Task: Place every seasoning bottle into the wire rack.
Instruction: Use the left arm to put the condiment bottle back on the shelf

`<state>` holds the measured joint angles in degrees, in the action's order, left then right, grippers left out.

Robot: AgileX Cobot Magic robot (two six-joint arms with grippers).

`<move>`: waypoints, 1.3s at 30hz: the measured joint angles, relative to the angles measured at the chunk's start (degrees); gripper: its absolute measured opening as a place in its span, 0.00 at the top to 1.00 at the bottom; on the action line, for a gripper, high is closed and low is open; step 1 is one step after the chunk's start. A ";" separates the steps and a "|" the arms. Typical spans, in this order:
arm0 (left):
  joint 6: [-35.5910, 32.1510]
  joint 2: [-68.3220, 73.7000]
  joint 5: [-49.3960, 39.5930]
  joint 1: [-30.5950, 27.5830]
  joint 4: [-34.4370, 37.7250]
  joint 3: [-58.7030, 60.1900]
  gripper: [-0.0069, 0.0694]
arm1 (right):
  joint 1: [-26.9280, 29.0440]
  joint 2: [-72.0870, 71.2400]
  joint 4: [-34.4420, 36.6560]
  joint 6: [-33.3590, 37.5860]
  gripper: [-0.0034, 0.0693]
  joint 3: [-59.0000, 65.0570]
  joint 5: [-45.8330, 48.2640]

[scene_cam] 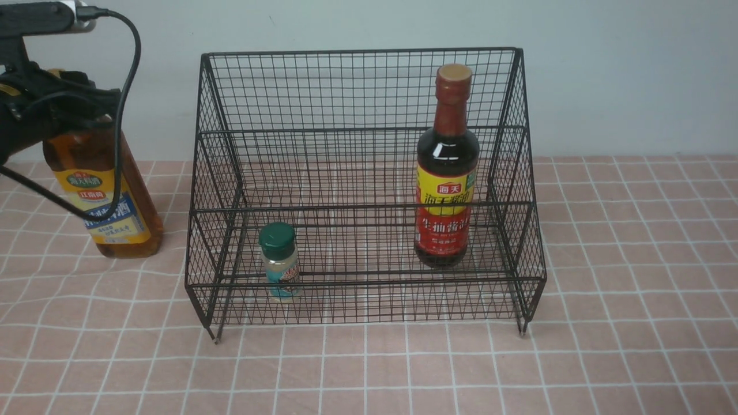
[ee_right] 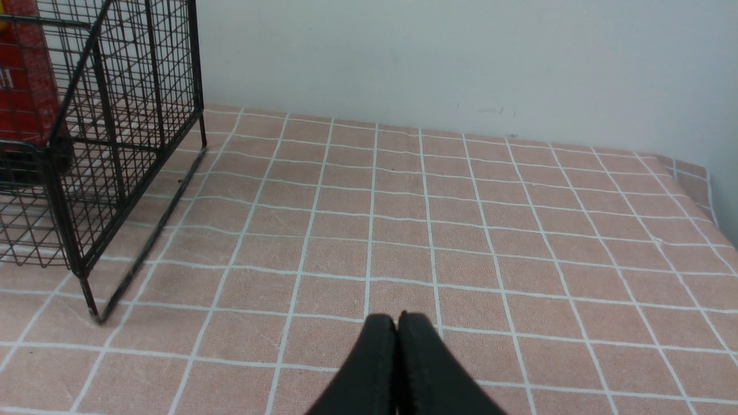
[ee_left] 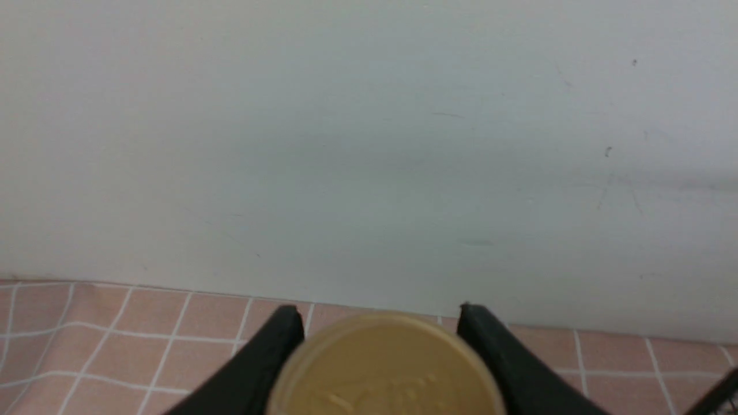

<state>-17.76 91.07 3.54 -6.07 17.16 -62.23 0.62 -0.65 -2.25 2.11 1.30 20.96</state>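
The tall amber bottle (scene_cam: 109,213) stands on the cloth left of the wire rack (scene_cam: 363,53), outside it. My left gripper (scene_cam: 63,109) is around its top; in the left wrist view the gripper (ee_left: 377,314) has a black finger pressed to each side of the gold cap (ee_left: 383,369). The dark soy-sauce bottle (scene_cam: 447,190) stands upright inside the rack on the right. The small green-capped jar (scene_cam: 278,262) stands on the rack's lower front tier at the left. My right gripper (ee_right: 396,317) is shut and empty above the cloth, right of the rack (ee_right: 115,132).
A pink checked cloth (scene_cam: 634,288) covers the table. A pale wall (scene_cam: 622,75) rises close behind the rack and the amber bottle. The left arm's cable (scene_cam: 130,86) hangs in front of the amber bottle. The cloth's far right edge (ee_right: 706,184) shows in the right wrist view.
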 joint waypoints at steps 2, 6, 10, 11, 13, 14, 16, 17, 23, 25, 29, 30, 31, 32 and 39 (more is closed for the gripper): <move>-0.85 -1.81 -2.17 0.00 -0.73 0.14 0.51 | 0.00 0.00 0.00 0.00 0.97 0.00 0.00; -1.03 -7.37 -9.76 0.00 -1.19 -3.73 0.51 | 0.00 0.00 0.00 0.00 0.97 0.00 0.00; -0.84 -9.73 -12.58 0.92 -0.60 -9.00 0.51 | 0.00 0.00 0.00 0.00 0.97 0.00 0.00; -0.84 -10.07 -13.11 1.57 -0.53 -10.59 0.51 | 0.00 0.00 0.00 0.00 0.97 0.00 0.00; -1.09 -10.39 -13.99 3.27 -0.73 -13.76 0.51 | 0.00 0.00 0.00 0.00 0.97 0.00 0.00; -1.30 -10.44 -14.25 4.42 -0.73 -15.57 0.51 | 0.00 0.00 0.00 0.00 0.97 0.00 0.00; -1.41 -10.44 -14.79 6.27 -0.68 -18.11 0.51 | 0.00 0.00 0.00 0.00 0.97 0.00 0.00; -1.43 -10.44 -14.89 6.46 -0.68 -18.38 0.51 | 0.00 0.00 0.00 0.00 0.97 0.00 0.00; -1.36 -10.44 -15.69 11.81 0.06 -26.39 0.51 | 0.00 0.00 0.00 0.00 0.97 0.00 0.00; -1.36 -10.44 -15.50 12.57 0.08 -27.93 0.51 | 0.00 0.00 0.00 0.00 0.97 0.00 0.00; -1.29 -10.44 -15.01 13.88 0.02 -30.05 0.51 | 0.00 0.00 0.00 0.00 0.97 0.00 0.00; -1.19 -10.44 -14.97 14.34 0.02 -30.27 0.51 | 0.00 0.00 0.00 0.00 0.97 0.00 0.00; -1.19 -10.44 -14.97 14.35 0.02 -30.27 0.51 | 0.00 0.00 0.00 0.00 0.97 0.00 0.00; -0.96 -10.44 -14.91 14.47 0.11 -30.27 0.51 | 0.00 0.00 0.00 0.00 0.97 0.00 0.00; -0.85 -7.51 -12.08 17.00 4.47 -30.32 0.51 | 0.00 0.00 0.00 0.00 0.97 0.00 0.00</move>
<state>-18.61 83.57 -8.55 10.93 21.63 -92.55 0.62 -0.65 -2.25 2.11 1.30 20.96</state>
